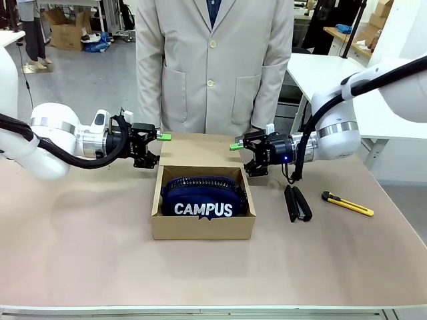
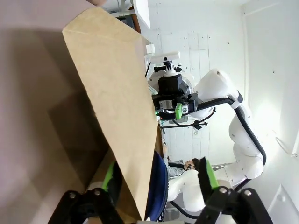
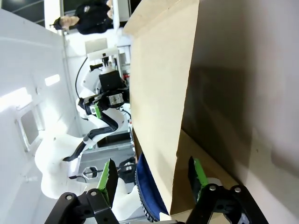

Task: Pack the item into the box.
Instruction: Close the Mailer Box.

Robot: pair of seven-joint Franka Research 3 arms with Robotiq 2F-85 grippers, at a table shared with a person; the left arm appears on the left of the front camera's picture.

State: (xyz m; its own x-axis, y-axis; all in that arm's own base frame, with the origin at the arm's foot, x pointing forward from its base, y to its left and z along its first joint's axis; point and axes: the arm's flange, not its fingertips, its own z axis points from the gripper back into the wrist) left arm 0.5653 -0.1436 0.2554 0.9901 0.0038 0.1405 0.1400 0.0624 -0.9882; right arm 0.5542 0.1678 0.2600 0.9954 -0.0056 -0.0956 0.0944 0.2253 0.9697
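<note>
Straddling opposite edges of the lid flap [image 1: 200, 150], left end effector [image 1: 160, 148] and right end effector [image 1: 243, 157] stand wide, unclamped.

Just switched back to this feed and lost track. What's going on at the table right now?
The navy CAMPUS pouch lies inside the open box. Each arm is at the lid flap at the back: the left gripper straddles its left edge, the right gripper its right edge, jaws not clamped yet. A person stands behind the table.
</note>
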